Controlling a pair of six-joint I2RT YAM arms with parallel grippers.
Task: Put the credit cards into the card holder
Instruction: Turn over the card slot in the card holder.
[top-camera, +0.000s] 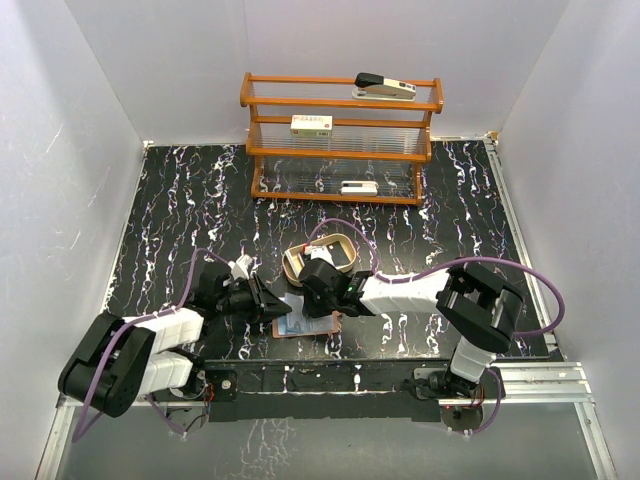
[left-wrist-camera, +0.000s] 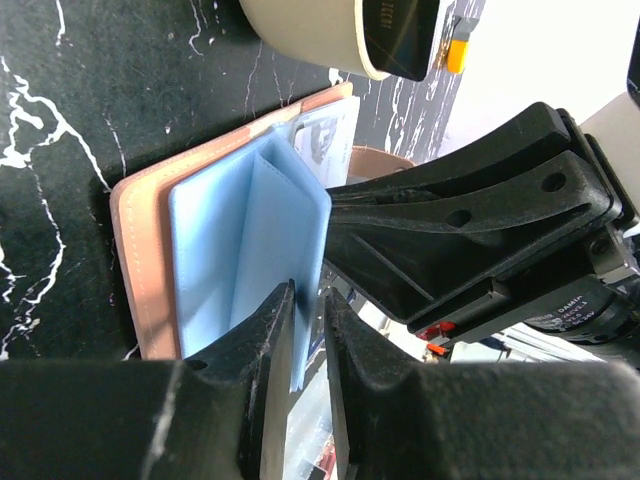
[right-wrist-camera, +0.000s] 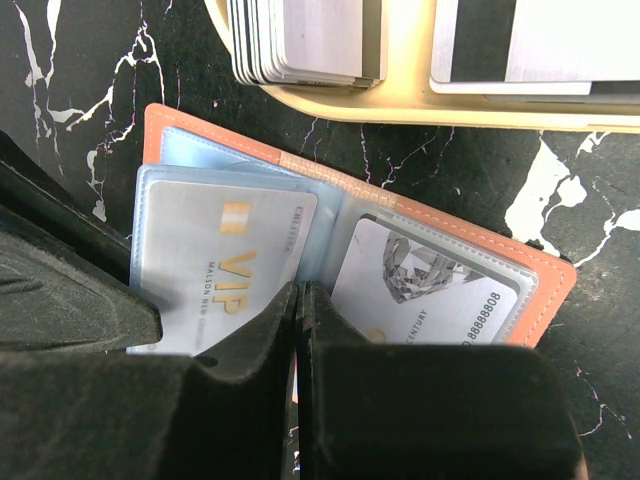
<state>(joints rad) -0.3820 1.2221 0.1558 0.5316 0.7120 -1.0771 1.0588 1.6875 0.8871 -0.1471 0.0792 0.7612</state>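
Pressing our right gripper (right-wrist-camera: 300, 296), fingers squeezed together, on its fold, we pin the card holder (right-wrist-camera: 452, 238) open near the tabletop's (top-camera: 180, 200) near edge. Our left gripper (left-wrist-camera: 308, 300) loosely straddles the edge of a blue pocket (left-wrist-camera: 250, 250), probably spreading it for credit cards (right-wrist-camera: 310, 40) from the tray (right-wrist-camera: 400, 103).

Left arm (top-camera: 165, 330) and right arm (top-camera: 405, 292): white shells, black joints, each trailing a purple cable (top-camera: 345, 221). The left pincer (left-wrist-camera: 308, 300) is black.
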